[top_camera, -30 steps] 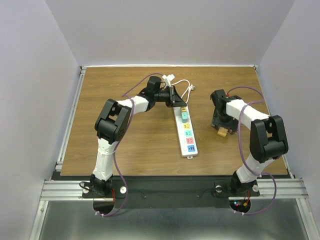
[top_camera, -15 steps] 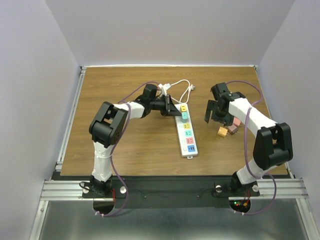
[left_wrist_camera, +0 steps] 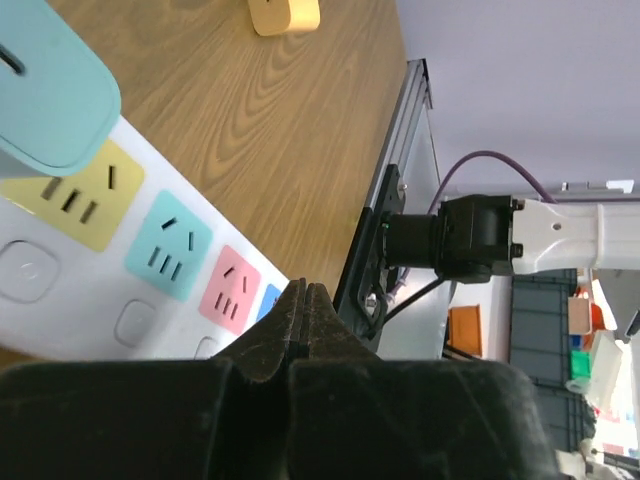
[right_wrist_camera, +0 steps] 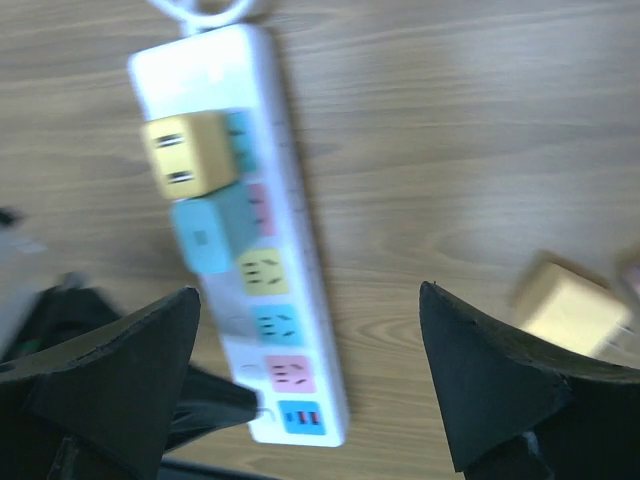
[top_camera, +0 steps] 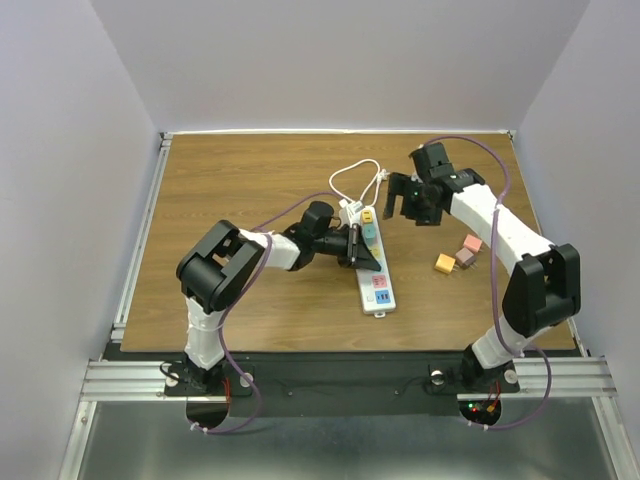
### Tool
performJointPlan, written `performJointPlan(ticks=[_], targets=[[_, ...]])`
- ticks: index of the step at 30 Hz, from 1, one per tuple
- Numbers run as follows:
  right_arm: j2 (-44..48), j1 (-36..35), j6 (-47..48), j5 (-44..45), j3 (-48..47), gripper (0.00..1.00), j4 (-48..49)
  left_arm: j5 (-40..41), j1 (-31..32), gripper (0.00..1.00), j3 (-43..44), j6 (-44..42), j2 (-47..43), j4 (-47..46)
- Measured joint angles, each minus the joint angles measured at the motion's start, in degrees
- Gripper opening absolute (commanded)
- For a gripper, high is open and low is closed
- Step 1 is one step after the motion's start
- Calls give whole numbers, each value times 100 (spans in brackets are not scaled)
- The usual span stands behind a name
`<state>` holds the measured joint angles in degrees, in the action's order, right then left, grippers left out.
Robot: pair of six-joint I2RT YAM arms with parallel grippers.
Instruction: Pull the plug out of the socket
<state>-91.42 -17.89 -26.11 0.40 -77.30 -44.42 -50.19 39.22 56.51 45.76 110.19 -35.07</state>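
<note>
Top external view: within the last second both arms have been repositioned. The left jaws, which a second ago were at the cord end of the socket (top_camera: 378,290), have been brought to its middle and are closed on nothing. In the left wrist view their tips are seen just over the strip's edge, beside the pink outlet (left_wrist_camera: 232,290). Contact looks unlikely. The right jaws, earlier held low over the blocks (top_camera: 456,258) lying loose on the table (top_camera: 250,170), have been lifted away and swung to the socket's far end. They are spread wide and empty. The socket is thus found directly under the left jaws and below the right jaws, nearer their left finger. A yellow plug (top_camera: 368,215) and a teal plug (top_camera: 371,232) are seated side by side at its cord end, ahead of the right jaws. It is judged from this that the left arm is still being moved above the strip while one of the two seated plugs is being approached by the right. No grip has yet been taken. No brand or writing can be read. Only the coloured outlet patches are made out: yellow, teal, pink and a blue end patch.
</note>
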Motion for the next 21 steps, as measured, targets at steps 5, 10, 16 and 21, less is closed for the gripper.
performJointPlan(ticks=[5, 10, 16, 21], targets=[[-286, -247, 111, -509, -142, 95, 214, 254, 101, 0, -544, 520, 184, -828], [-466, -321, 199, -857, -142, 94, 267, 549, 39, 0, -1176, 1276, 404, -1934], [-625, -417, 317, -1143, -142, 93, 299, 839, 57, 0, -1294, 1880, 643, -2719], [-796, -605, 389, -1246, -142, 93, 306, 968, 131, 0, -1294, 2232, 728, -3152]])
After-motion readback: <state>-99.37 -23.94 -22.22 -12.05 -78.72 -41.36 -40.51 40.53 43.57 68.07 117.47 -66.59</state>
